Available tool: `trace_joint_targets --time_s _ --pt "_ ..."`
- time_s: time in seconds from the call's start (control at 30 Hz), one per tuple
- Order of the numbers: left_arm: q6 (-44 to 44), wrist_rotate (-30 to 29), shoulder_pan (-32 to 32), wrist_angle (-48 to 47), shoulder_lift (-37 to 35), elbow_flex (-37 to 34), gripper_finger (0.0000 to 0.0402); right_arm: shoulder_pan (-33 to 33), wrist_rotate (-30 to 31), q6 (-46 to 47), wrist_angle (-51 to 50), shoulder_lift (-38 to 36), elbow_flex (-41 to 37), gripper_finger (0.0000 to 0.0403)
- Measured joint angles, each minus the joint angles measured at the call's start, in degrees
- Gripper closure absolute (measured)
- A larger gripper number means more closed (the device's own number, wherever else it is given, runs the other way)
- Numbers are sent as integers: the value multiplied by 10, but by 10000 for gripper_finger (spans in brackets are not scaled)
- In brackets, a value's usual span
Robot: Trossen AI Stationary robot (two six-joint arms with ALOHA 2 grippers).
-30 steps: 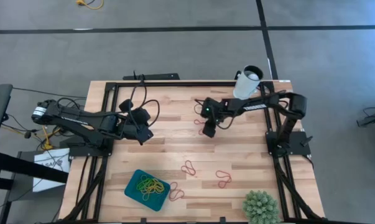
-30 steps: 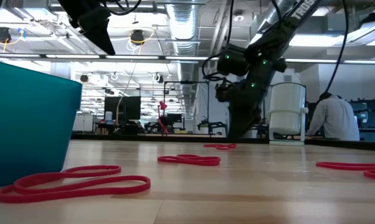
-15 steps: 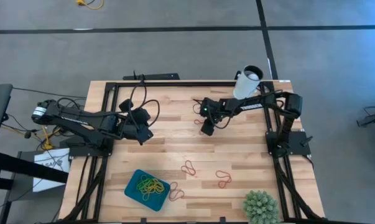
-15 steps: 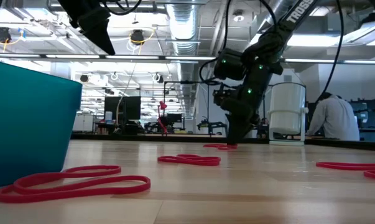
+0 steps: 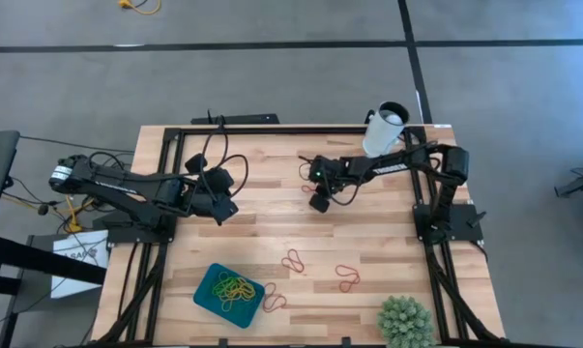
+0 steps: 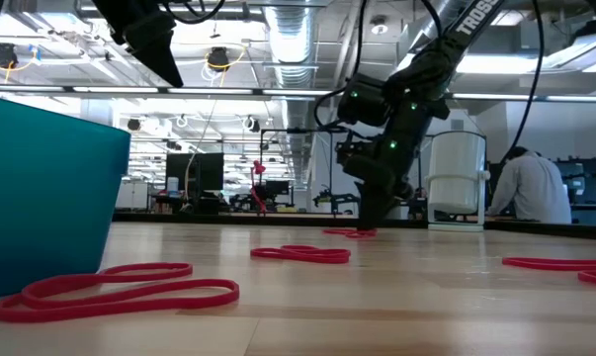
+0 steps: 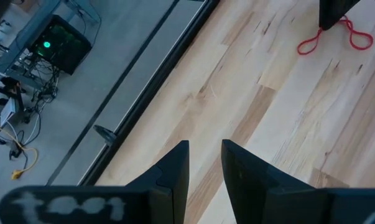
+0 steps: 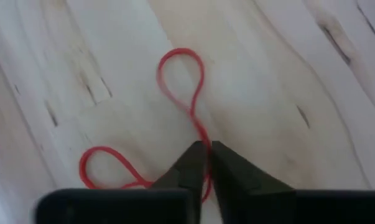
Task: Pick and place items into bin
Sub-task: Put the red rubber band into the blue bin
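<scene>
Right fingers (image 8: 207, 163) pinching red band (image 8: 182, 81)

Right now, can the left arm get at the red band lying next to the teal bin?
Probably yes. The left gripper hangs above bare wood with its fingers a little apart and nothing in them, and no object lies between it and the red band beside the bin. The right gripper works elsewhere, closing on another red band.

The right gripper (image 8: 205, 163) has come down, and its fingers (image 8: 188, 165) have closed onto the red band (image 8: 190, 102) between them.
</scene>
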Motion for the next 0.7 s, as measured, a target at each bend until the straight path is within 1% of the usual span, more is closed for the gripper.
trace_joint_targets --time_s 0.07,0.13,0.2,0.3,0.4,0.47,0.6,0.63,0.7 --pt "4 -1 0 0 0 0 317 5 1 -1 4 -1 2 395" --pt "10 -11 0 0 0 0 317 16 4 0 2 -4 12 392" --pt "11 -23 0 0 0 0 317 37 -3 7 11 -2 30 394" --pt "10 -25 0 0 0 0 317 75 -10 8 24 -25 59 399" --pt "10 -25 0 0 0 0 317 116 -3 7 88 -40 79 396" --pt "10 -30 1 -10 -2 0 317 146 -7 -5 156 -43 92 398" --pt "-29 -82 7 -59 -22 0 317 203 -55 -38 292 -43 114 399" --pt "-42 -96 10 -69 -29 0 317 216 -60 -46 327 -36 120 399" --pt "-59 -103 14 -83 -45 0 317 237 -59 -58 372 -14 133 400"
